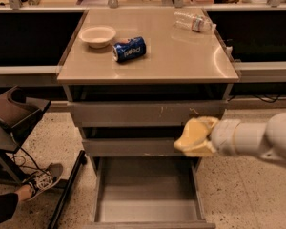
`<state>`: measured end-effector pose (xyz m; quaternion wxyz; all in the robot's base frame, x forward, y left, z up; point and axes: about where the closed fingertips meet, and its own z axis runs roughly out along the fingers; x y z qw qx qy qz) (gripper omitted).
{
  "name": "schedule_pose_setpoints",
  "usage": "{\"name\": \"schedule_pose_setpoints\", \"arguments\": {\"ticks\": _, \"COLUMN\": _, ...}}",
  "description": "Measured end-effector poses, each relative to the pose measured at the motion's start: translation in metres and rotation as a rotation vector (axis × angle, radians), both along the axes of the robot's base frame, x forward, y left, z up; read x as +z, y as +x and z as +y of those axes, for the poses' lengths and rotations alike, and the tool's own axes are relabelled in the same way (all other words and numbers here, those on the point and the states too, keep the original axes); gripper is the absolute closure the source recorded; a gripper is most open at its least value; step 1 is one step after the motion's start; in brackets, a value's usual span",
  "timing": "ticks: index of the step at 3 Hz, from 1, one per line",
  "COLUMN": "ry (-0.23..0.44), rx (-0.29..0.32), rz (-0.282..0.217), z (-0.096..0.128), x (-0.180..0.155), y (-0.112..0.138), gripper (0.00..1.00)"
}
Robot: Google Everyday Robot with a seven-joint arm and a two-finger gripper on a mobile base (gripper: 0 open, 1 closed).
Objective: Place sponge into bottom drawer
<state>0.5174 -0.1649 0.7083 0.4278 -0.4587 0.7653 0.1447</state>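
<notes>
The bottom drawer is pulled open at the foot of the grey cabinet, and its plain grey floor is bare. My gripper comes in from the right on a pale arm. It hangs in front of the middle drawer's right end, above the open drawer's back right corner. It is shut on the sponge, its own yellow fingers showing at its tip. The sponge is in the air, well above the drawer floor.
On the cabinet top stand a white bowl, a blue soda can on its side and a lying plastic bottle. At the left are a person's shoe, a black stand leg and a dark seat.
</notes>
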Motion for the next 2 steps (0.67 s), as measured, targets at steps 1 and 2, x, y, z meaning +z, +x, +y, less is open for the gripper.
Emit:
{"name": "schedule_pose_setpoints", "arguments": {"ticks": 1, "ry": -0.031, "rx": 0.001, "rz": 0.176, "z": 0.025, "x": -0.149, "y": -0.031, "gripper": 1.0}}
{"name": "schedule_pose_setpoints", "arguments": {"ticks": 2, "ry": -0.074, "rx": -0.059, "rz": 0.292, "z": 0.028, "x": -0.256, "y": -0.044, "gripper": 1.0}}
